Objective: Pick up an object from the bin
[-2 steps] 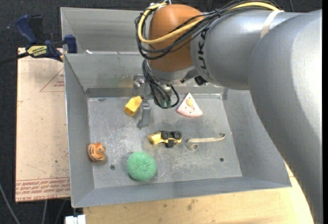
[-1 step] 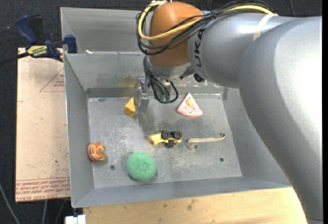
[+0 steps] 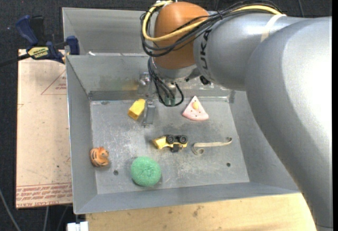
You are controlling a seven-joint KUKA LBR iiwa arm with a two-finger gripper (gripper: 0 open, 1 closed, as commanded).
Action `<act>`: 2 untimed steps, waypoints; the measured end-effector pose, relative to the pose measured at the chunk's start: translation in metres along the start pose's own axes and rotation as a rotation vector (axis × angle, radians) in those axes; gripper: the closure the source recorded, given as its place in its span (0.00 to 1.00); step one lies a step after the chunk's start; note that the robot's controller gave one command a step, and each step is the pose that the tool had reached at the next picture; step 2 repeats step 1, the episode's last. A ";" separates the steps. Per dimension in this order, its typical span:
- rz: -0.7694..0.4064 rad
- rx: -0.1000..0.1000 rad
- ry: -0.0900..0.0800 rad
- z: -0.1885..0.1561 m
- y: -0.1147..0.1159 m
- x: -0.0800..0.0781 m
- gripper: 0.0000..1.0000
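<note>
My gripper (image 3: 150, 114) hangs low under the orange dome near the back middle of the bin. Its tip stands just right of a small yellow block (image 3: 137, 109) that lies on the bin floor, close to it or touching it. A pink wedge with a pale edge and a yellow patch lies to the gripper's right. In front of the gripper lies a small yellow and black toy vehicle (image 3: 170, 142).
A grey curved strip (image 3: 212, 145) lies right of the toy vehicle. A green fuzzy ball (image 3: 145, 171) sits near the front wall. An orange striped toy figure (image 3: 99, 156) sits at the front left. The arm covers the bin's right side.
</note>
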State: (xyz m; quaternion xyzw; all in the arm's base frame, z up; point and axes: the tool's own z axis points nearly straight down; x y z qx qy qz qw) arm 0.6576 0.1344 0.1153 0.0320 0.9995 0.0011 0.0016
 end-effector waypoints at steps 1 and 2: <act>0.000 0.000 0.000 0.000 0.000 0.000 0.00; 0.000 0.000 0.000 0.000 0.000 0.000 0.00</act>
